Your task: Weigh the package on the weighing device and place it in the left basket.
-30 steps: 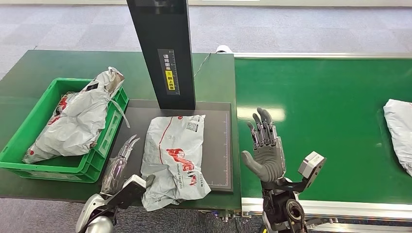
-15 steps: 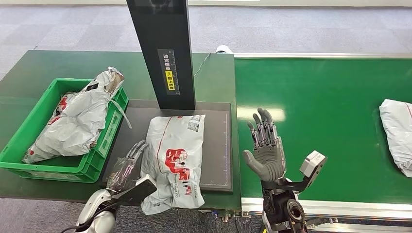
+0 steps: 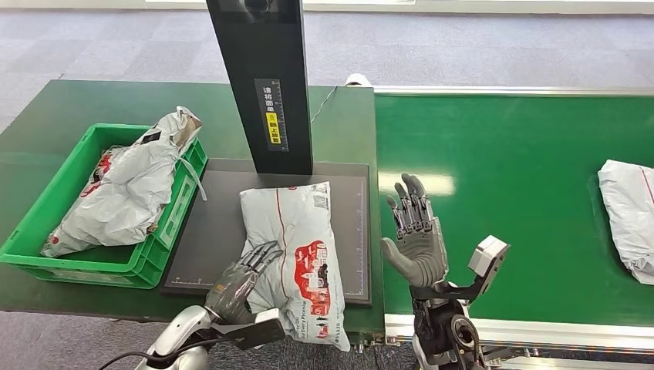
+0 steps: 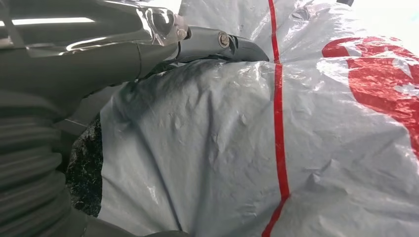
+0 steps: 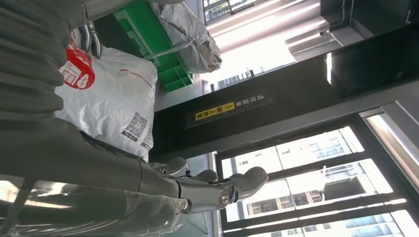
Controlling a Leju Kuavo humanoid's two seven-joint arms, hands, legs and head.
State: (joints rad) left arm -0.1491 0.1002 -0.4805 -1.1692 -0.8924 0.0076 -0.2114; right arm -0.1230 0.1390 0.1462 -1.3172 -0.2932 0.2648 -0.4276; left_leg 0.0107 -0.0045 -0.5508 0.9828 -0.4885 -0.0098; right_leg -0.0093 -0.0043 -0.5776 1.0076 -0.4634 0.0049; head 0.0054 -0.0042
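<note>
A grey package (image 3: 297, 254) with red print lies on the black weighing plate (image 3: 216, 223), its near end hanging past the table's front edge. My left hand (image 3: 245, 276) grips the package's near left edge, and the bag bulges beside it. In the left wrist view a finger (image 4: 217, 42) lies over the crinkled package (image 4: 296, 148). My right hand (image 3: 416, 243) stands upright over the belt's near edge, right of the plate, fingers apart and holding nothing. The green basket (image 3: 173, 208) sits left of the plate with a grey package (image 3: 123, 193) in it.
The scale's black column (image 3: 266, 85) rises at the plate's far edge. To the right runs the green conveyor belt (image 3: 524, 169), with another grey package (image 3: 626, 216) at its right end. In the right wrist view the package (image 5: 113, 98) and basket (image 5: 163, 49) lie beyond my fingers (image 5: 217, 192).
My left hand moved from beside the plate's left part onto the package's near left edge. The package turned, slid nearer and bulged up. The package on the belt drifted left.
</note>
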